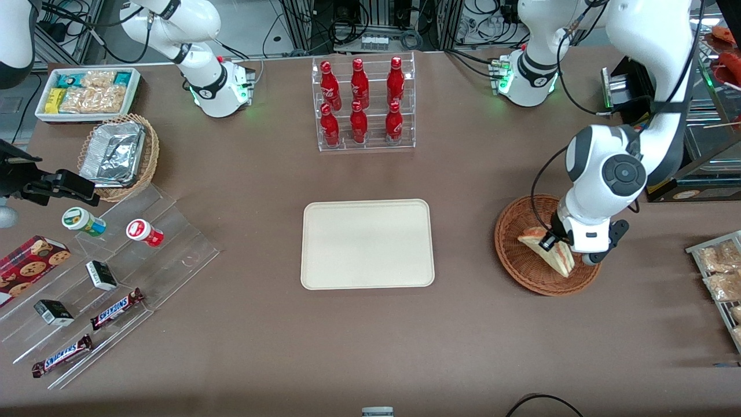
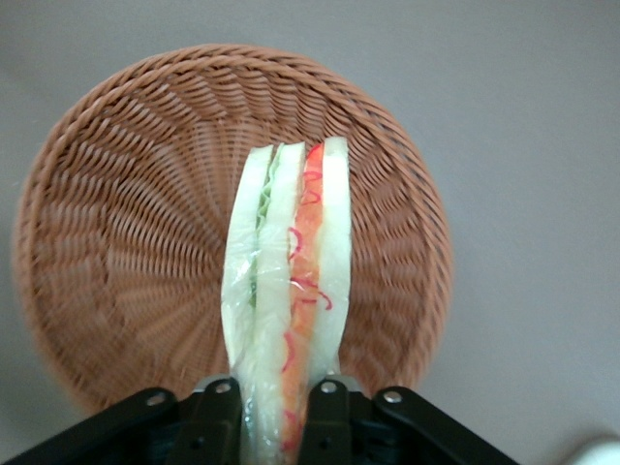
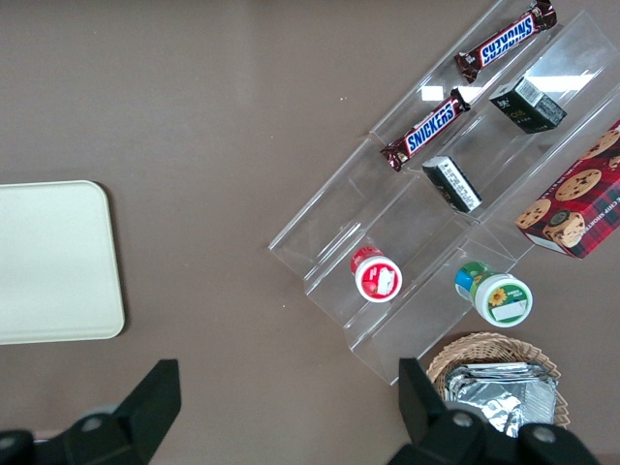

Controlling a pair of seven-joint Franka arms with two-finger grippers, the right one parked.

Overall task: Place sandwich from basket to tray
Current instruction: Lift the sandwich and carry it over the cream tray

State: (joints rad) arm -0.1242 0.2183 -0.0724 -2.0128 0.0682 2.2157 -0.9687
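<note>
The sandwich (image 1: pixel 549 251) is a pale bread wedge with red and green filling; it hangs over the reddish-brown wicker basket (image 1: pixel 515 258). My left gripper (image 1: pixel 562 245) is over the basket and shut on the sandwich. In the left wrist view the two black fingers (image 2: pixel 327 424) press the sandwich (image 2: pixel 289 291) from both sides, with the basket (image 2: pixel 126 252) below it. The cream-white tray (image 1: pixel 367 244) lies bare at the table's middle, toward the parked arm's end from the basket; one end shows in the right wrist view (image 3: pixel 48 262).
A clear rack of red bottles (image 1: pixel 362 104) stands farther from the front camera than the tray. A clear stepped stand with snacks (image 1: pixel 110 278), a tan basket of foil containers (image 1: pixel 118 153) and a white bin of packets (image 1: pixel 87 92) lie toward the parked arm's end. Packets on a rack (image 1: pixel 718 272) lie at the working arm's end.
</note>
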